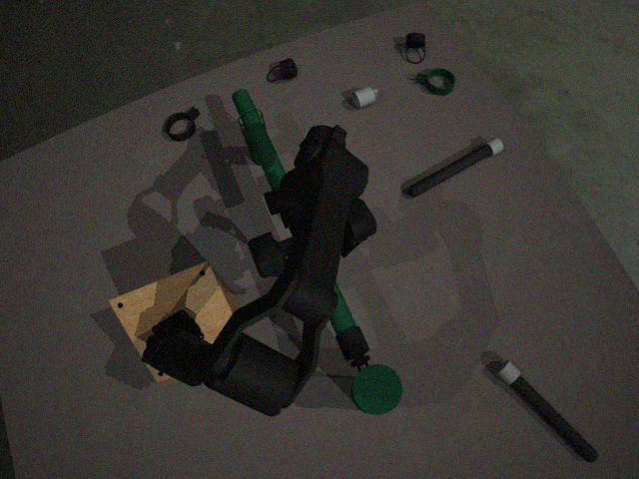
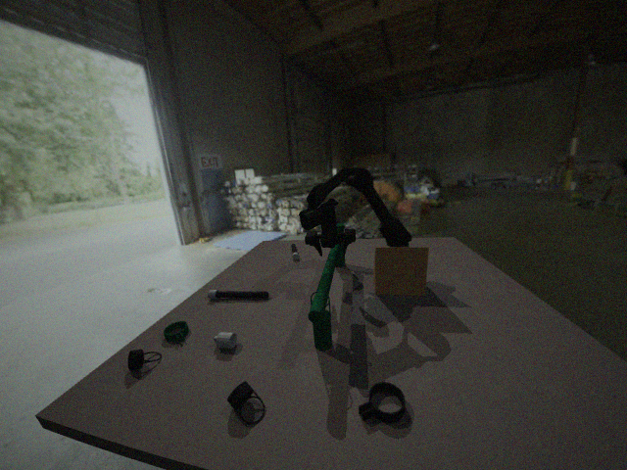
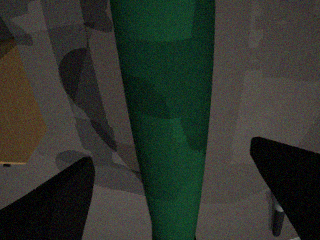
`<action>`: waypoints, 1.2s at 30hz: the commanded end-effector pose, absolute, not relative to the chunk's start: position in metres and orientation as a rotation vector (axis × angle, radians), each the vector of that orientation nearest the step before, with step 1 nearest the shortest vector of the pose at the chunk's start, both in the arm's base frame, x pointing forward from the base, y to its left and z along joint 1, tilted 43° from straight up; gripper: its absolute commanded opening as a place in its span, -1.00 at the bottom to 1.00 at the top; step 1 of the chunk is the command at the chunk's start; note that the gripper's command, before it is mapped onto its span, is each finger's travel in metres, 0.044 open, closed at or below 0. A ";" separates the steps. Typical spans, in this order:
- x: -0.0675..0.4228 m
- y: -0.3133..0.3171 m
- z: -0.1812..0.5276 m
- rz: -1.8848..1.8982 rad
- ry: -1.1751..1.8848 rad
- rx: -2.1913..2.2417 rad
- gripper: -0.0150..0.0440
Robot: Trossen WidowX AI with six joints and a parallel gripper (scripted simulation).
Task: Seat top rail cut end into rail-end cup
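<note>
The green top rail [image 1: 342, 315] [image 2: 327, 277] [image 3: 167, 100] slopes over the table. Its far part runs through the loop on the small post's green cap [image 2: 319, 312]. Its near end enters the mouth of the dark rail-end cup [image 1: 352, 342]; how deep it sits cannot be told. The cup hangs at the big post beside its round green cap [image 1: 376, 389]. The brace band is mostly hidden, with only dark lugs [image 1: 360, 361] showing close by the post cap. My gripper [image 3: 174, 155] is open, one finger on each side of the rail, with gaps on both sides in the wrist view.
A wooden block [image 1: 212, 309] [image 2: 401, 270] [image 3: 20, 110] stands beside the arm. Two dark rods [image 1: 448, 170] [image 1: 552, 412] with white ends lie to the right. A white fitting [image 1: 363, 97], a black band [image 1: 167, 128], a green band [image 1: 451, 82] and two black loop caps [image 1: 289, 68] [image 1: 414, 40] lie farther off.
</note>
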State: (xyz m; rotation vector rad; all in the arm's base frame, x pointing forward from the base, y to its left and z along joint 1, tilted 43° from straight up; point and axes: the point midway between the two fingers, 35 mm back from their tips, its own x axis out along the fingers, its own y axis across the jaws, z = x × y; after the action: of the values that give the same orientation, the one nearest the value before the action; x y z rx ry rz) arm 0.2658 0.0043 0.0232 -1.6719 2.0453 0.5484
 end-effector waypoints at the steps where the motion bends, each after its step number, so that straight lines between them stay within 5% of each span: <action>1: 0.267 0.021 0.023 0.548 2.050 -1.668 1.00; 36: 0.273 0.056 0.044 0.661 2.068 -1.768 1.00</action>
State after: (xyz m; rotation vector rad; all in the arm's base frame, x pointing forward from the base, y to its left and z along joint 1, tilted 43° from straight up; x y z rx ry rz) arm 0.2734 0.0559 0.0437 -1.7681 2.0636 0.6522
